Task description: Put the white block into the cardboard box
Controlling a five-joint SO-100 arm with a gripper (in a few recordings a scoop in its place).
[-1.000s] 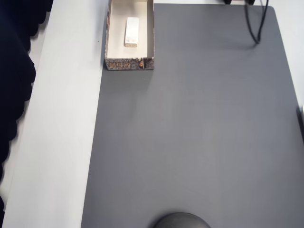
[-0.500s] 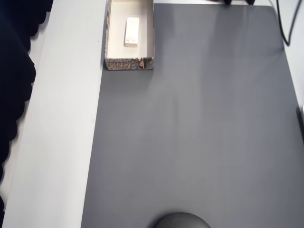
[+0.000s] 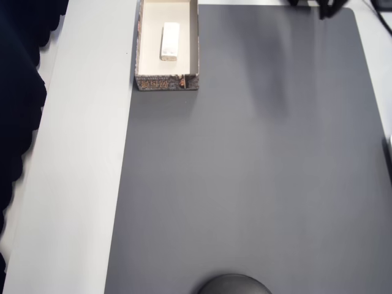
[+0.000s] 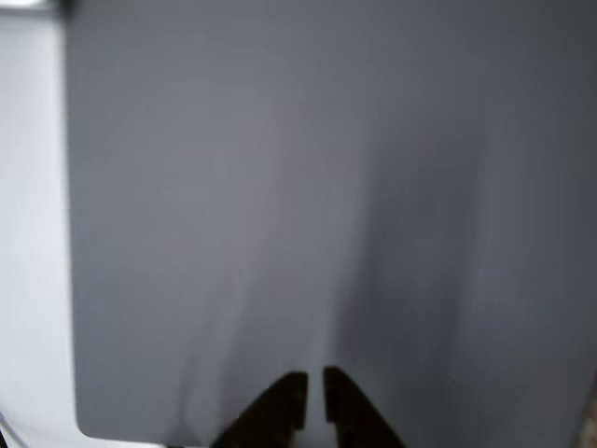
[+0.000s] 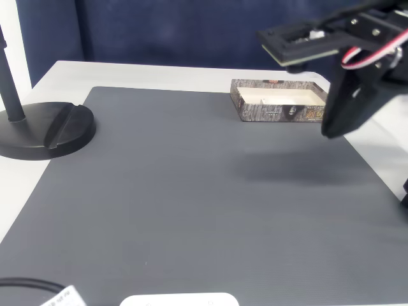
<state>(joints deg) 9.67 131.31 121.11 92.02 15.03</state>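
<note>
Already the white block lies (lengthwise) inside the cardboard box.

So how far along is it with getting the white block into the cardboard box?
It looks done: in the overhead view the white block lies flat inside the cardboard box, with nothing gripping it. The gripper hangs over bare grey mat, its fingers nearly together and nothing between them. Nothing appears left except parking the arm.
</note>
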